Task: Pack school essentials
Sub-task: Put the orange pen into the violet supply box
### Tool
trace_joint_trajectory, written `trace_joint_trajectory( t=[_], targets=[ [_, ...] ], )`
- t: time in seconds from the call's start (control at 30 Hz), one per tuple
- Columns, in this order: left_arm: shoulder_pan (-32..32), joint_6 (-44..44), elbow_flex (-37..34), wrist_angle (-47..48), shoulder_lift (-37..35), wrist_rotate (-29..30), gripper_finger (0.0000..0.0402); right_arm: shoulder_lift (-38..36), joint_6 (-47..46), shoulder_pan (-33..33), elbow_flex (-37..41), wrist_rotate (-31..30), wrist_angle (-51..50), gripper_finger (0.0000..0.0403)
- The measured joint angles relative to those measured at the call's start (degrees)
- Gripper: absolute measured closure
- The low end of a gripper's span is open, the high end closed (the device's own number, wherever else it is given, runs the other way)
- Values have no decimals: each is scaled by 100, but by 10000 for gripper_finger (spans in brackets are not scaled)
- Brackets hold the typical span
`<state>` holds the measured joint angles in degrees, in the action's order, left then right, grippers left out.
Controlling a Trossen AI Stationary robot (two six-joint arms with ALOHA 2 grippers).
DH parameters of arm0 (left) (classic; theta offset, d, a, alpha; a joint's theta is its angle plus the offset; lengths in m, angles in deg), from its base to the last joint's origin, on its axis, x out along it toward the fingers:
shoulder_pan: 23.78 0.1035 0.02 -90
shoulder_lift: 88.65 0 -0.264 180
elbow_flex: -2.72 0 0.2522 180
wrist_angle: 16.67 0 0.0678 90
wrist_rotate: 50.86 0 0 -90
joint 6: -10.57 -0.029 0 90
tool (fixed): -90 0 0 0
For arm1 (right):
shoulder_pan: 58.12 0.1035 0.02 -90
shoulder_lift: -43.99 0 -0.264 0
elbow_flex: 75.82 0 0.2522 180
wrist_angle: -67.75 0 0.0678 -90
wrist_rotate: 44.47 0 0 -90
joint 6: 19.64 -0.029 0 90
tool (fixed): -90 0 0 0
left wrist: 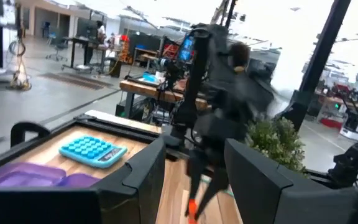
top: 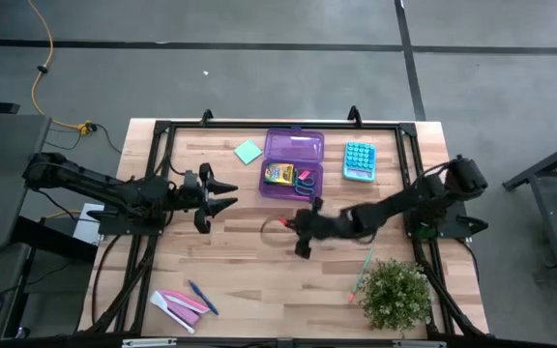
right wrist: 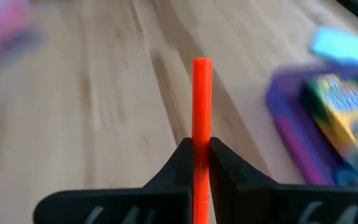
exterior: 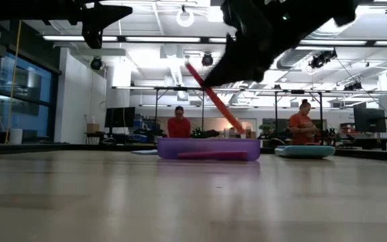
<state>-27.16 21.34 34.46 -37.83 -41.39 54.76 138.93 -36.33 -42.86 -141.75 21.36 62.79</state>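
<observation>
1. Your right gripper (right wrist: 201,163) was clamped on the orange-red pen (right wrist: 202,102), lifted off the bench (top: 249,271), just beside the purple case (top: 293,164).
2. Your left gripper (top: 228,192) hovered with fingers apart, holding nothing, well apart from the pen.

Two dark jointed arms, black angular two-fingered tools

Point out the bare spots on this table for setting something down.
Bare wood: between blue pen and plant; also left of green sticky-note pad. Crowded: around purple case, where the right gripper holds the orange-red pen.
</observation>
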Motion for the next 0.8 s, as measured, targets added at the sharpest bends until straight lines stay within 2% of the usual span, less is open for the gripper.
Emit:
trace_joint_trajectory(
  t=[0.13, 0.27, 0.5, 0.8],
  targets=[
    [-94, -284, 1, -212, 111, -1, 245, -395, 853, -437, 956, 518, 2756, 402],
    [-106, -335, 4, -488, 334, 33, 245, -479, 1202, -939, 1555, 1146, 4393, 402],
    [18, -200, 2, -743, 971, 175, 245, -472, 1075, -1503, 1743, 1686, 4563, 403],
    [368, -632, 184, -869, 1200, 167, 245, -472, 1676, -1564, 1533, 2177, 4490, 403]
  ],
)
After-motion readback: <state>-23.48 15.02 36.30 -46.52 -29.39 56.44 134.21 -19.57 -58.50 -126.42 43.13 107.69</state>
